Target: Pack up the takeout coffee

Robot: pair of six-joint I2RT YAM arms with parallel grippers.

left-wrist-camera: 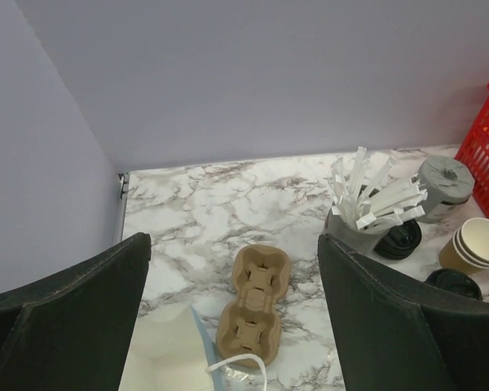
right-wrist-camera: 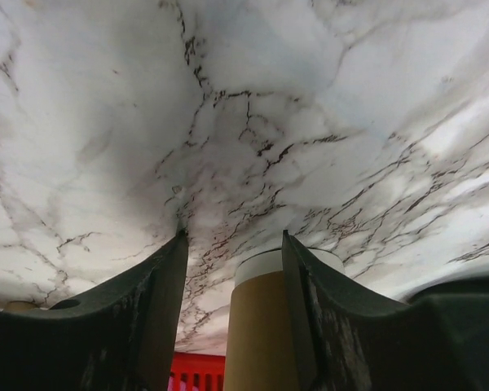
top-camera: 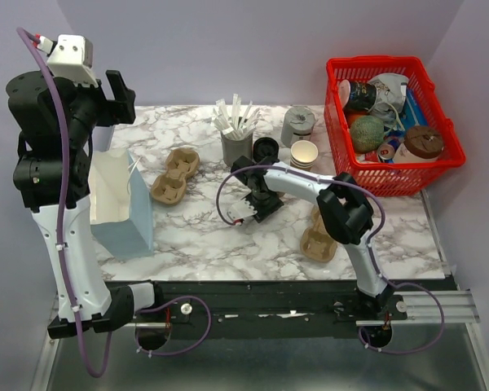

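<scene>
The takeout coffee (right-wrist-camera: pixel 261 326), a tan paper cup with a white rim at its table end, stands behind the right finger of my right gripper (right-wrist-camera: pixel 235 238). It shows on both sides of that finger. Its lid is hidden. From above, the right gripper (top-camera: pixel 253 204) points down at mid-table and covers the cup. My left gripper (top-camera: pixel 118 98) is raised high at the far left. Its fingers stand wide open (left-wrist-camera: pixel 232 238) with nothing between them.
An open blue-and-white paper bag (top-camera: pixel 118 204) stands at the left. Two brown cup carriers (top-camera: pixel 175 175) (top-camera: pixel 318 236) lie on the marble. A cup of white sticks (top-camera: pixel 236 134), black lids (top-camera: pixel 266 149), stacked cups (top-camera: pixel 304 153) and a red basket (top-camera: pixel 367 175) sit at the back.
</scene>
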